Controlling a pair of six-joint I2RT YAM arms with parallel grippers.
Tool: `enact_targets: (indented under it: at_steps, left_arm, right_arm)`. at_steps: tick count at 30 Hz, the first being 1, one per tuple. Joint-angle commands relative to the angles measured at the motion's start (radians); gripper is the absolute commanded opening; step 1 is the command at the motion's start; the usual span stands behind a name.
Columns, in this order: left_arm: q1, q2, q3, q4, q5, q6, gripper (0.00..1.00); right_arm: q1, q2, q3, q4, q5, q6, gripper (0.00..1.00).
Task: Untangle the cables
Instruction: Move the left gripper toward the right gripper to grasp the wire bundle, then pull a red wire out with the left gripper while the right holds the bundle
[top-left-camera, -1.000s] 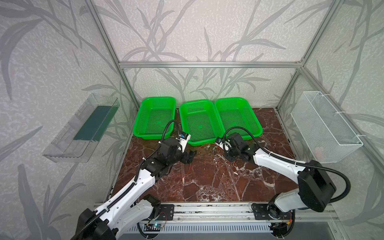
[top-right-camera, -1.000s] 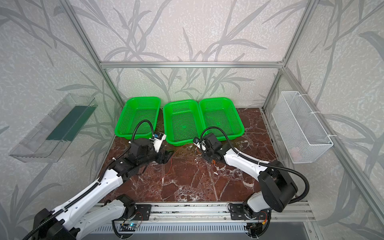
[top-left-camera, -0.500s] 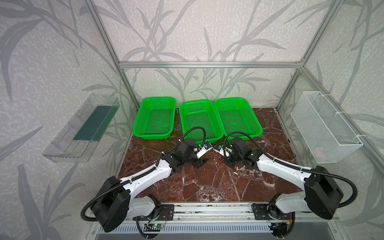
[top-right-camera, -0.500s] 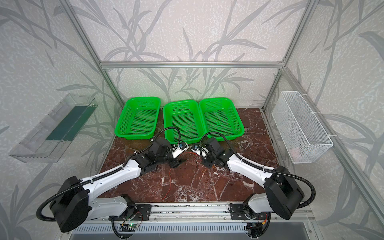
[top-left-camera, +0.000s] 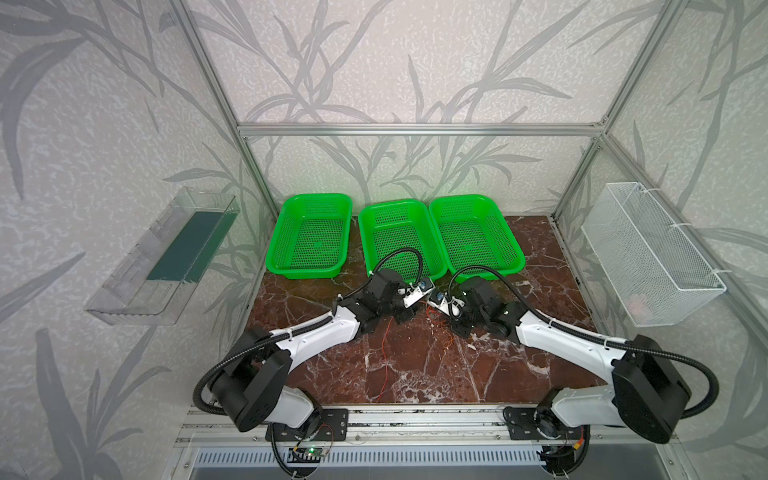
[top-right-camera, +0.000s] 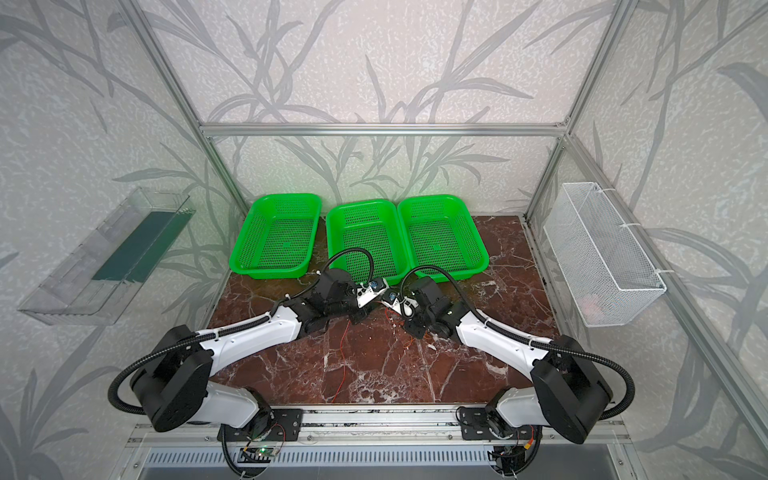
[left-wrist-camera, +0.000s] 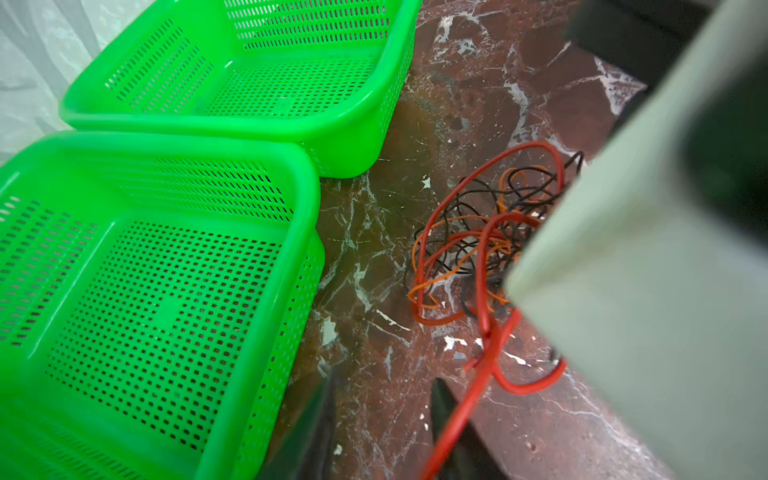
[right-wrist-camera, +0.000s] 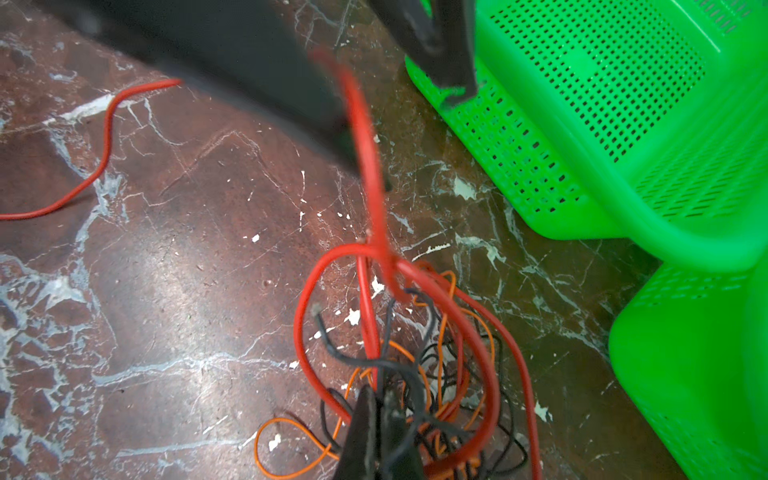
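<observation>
Left gripper (left-wrist-camera: 382, 386) stands with its jaws apart, bare marble showing between the fingers (left-wrist-camera: 316, 415), and it clamps nothing. The red cable (left-wrist-camera: 469, 407) runs up along the inner face of one finger, touching it. The right gripper (right-wrist-camera: 380, 395) is clenched, its fingers pressed together on the cables (right-wrist-camera: 419, 374) at the edge of the knot. Red, black and orange strands all meet at the tips, so which one sits in the pinch cannot be told.

In both top views the grippers face each other over the middle of the table (top-left-camera: 457, 374), the left one at 9 o'clock of the knot and the right one at 3 o'clock, their tips near each other. The cables (top-left-camera: 436, 322) lie on the marble between and partly under them, in loose tangled loops. From the left gripper the red cable (top-left-camera: 384, 357) trails toward 6 o'clock, nearly to the table's front edge.

Three green baskets (top-left-camera: 392, 203) stand in a row at 12 o'clock. The middle and right ones touch, and the knot lies just beside the middle one. On the walls hang a wire bin (top-left-camera: 648, 249) at 3 o'clock and a clear tray (top-left-camera: 137, 291) at 9 o'clock.
</observation>
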Motion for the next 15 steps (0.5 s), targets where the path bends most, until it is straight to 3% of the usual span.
enact_targets:
  at_steps: [1, 3, 9, 15]
  left_arm:
    - [-0.008, -0.008, 0.043, 0.000, 0.066, 0.067, 0.11]
    - [-0.008, -0.028, 0.061, -0.012, 0.088, 0.073, 0.00]
    - [-0.008, -0.135, 0.126, -0.093, 0.218, 0.042, 0.00]
    - [-0.007, -0.240, 0.174, -0.083, 0.235, -0.023, 0.00]
  right_arm:
    - [0.002, -0.025, -0.003, 0.080, -0.030, 0.015, 0.01]
    - [0.003, -0.034, -0.013, 0.100, -0.017, 0.016, 0.02]
    - [-0.033, -0.048, -0.074, 0.187, 0.020, 0.094, 0.03]
    - [-0.058, -0.025, -0.053, 0.179, 0.055, 0.135, 0.03]
